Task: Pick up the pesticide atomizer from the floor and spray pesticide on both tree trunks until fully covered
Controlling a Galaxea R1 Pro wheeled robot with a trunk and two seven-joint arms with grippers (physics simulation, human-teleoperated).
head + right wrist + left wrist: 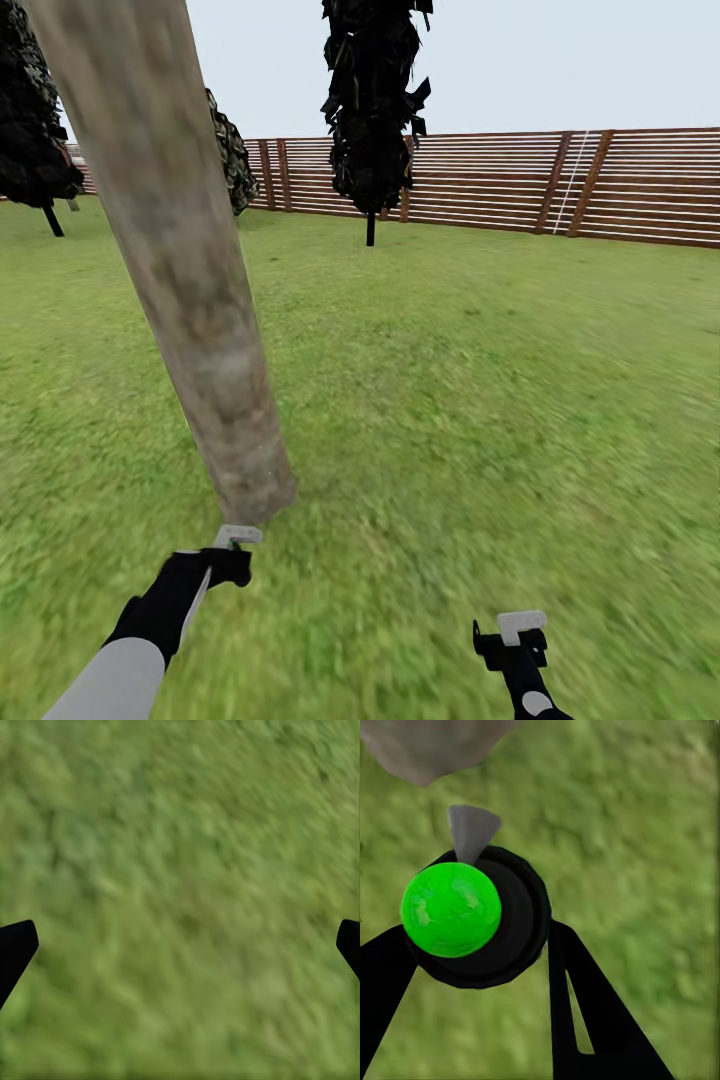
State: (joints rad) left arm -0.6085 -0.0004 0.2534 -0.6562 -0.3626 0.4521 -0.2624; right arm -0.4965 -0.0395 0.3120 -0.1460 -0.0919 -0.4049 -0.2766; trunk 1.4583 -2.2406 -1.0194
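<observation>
One step looks done: my left hand (225, 560), lower left of frame, is closed around the black, green-capped pesticide atomizer (472, 919), nozzle at the grey-tan trunk (185, 270). Right hand (512, 640), lower right, is spread wide, empty. Spraying both trunks remains.

No readable text, label, brand, number or sign appears anywhere: the tree trunk (190, 290), the slatted fence (560, 185) at the far side and the green-topped atomizer (451, 909) in the left wrist view all carry bare surfaces.
</observation>
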